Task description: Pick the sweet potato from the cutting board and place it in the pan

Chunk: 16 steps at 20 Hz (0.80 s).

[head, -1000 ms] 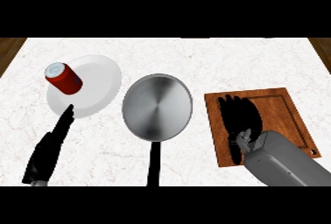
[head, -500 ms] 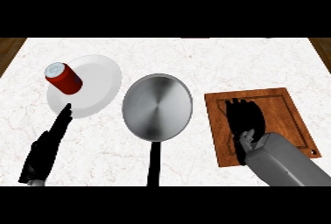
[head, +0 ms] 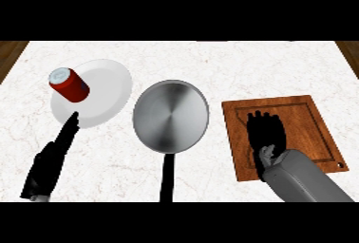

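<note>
Wooden cutting board (head: 308, 118), sweet potato hidden

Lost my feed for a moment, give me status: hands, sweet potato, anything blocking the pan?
Right hand down on the cutting board, fingers extended. Sweet potato hidden, grasp unconfirmed. Left hand open, resting by the plate. Pan empty.

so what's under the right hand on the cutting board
The right hand lies over the middle of the cutting board. Only bare wood shows around it; no sweet potato is visible, and whatever is beneath the hand is covered.
</note>
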Each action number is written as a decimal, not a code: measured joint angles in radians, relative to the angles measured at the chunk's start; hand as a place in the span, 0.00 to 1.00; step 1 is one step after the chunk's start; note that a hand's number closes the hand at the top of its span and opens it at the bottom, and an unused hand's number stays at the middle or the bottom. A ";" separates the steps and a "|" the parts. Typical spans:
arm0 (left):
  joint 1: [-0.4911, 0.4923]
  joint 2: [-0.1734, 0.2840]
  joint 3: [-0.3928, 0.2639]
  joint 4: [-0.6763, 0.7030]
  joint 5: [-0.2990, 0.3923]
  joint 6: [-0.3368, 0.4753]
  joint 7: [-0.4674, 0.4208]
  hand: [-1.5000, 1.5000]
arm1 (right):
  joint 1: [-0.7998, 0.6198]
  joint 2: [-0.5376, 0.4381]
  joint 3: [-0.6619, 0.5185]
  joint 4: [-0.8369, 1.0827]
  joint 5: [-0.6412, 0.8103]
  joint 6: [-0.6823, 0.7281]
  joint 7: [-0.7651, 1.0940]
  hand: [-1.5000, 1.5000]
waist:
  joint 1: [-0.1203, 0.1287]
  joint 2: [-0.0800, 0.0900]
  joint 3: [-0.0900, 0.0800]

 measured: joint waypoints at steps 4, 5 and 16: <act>-0.023 -0.022 0.010 0.029 -0.023 -0.010 -0.004 0.50 | -0.005 0.016 -0.040 0.062 0.055 0.002 -0.046 1.00 | 0.000 0.001 0.000; -0.021 -0.032 0.012 0.044 -0.028 -0.014 -0.019 0.50 | 0.008 0.024 -0.045 0.057 0.071 -0.004 -0.051 1.00 | 0.000 0.000 0.000; 0.006 -0.060 0.048 0.009 -0.062 -0.052 -0.012 0.50 | 0.040 0.086 -0.151 0.100 0.158 -0.091 -0.161 1.00 | 0.001 -0.009 -0.008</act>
